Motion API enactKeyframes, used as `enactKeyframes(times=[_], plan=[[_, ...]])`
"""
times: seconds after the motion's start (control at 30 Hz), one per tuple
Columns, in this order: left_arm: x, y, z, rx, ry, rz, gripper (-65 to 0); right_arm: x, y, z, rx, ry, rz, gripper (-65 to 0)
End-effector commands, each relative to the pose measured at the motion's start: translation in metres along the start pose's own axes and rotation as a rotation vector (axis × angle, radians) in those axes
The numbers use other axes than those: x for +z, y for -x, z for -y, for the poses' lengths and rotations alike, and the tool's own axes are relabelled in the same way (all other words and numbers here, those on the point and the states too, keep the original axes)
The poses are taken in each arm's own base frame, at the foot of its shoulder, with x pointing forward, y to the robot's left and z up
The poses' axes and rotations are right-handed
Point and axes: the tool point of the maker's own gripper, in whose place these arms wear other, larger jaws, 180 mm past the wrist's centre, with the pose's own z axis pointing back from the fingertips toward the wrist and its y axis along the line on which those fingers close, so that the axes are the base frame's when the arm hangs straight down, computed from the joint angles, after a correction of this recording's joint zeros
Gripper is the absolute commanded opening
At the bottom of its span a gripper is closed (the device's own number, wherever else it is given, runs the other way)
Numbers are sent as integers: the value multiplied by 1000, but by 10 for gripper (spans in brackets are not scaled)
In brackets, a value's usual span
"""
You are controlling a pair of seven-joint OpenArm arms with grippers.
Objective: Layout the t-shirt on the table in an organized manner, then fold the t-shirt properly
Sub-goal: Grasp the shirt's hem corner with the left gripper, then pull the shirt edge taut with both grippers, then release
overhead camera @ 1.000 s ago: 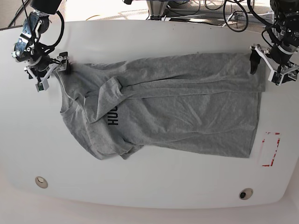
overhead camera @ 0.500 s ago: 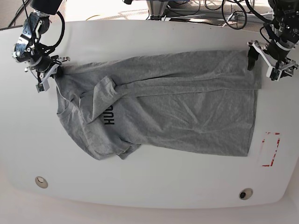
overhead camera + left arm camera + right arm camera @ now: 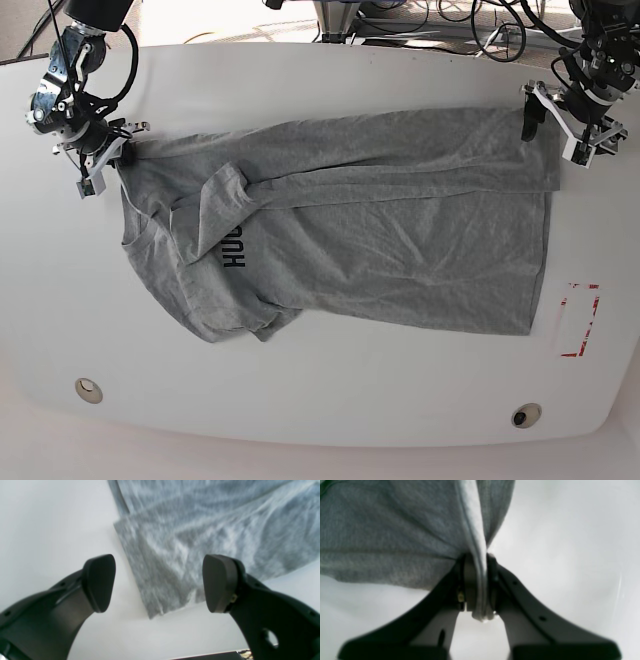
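Observation:
The heather-grey t-shirt (image 3: 380, 230) lies spread on the white table (image 3: 320, 400), with one sleeve folded over the chest so only part of the black lettering (image 3: 238, 248) shows. My right gripper (image 3: 112, 160), at the left of the base view, is shut on the shirt's shoulder edge. In the right wrist view, a bunched fold of the shirt (image 3: 395, 530) is pinched between the shut gripper (image 3: 478, 587). My left gripper (image 3: 555, 128) is open above the far hem corner. In the left wrist view, that corner of the shirt (image 3: 200, 517) lies flat between the fingers of the open gripper (image 3: 160, 582), untouched.
A red dashed rectangle (image 3: 580, 320) is marked near the table's right edge. Two round grommets (image 3: 88, 389) (image 3: 525, 415) sit near the front edge. Cables (image 3: 500, 30) and stands lie beyond the far edge.
My right gripper closed on the shoulder, shifting the shirt slightly leftward. My left gripper, open, moved toward the far edge and a little left.

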Motion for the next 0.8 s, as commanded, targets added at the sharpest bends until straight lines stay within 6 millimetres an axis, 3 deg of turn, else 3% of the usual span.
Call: enactKeyframes(times=[0.0,0.37,0.63,0.77], plan=[[-2,2,-8,18,-10,5,-153,5,-8,7,19,20,12,-604],[-18,30,-13,96,2,-60,-154,4,-6,6,16,17,11,-604],[-34,37,8,88,70,-94,-158,4,-6,6,16,17,9,-604],[-38,49,12,107,86,-124,-221,5,-6,7,15,19,12,-606]])
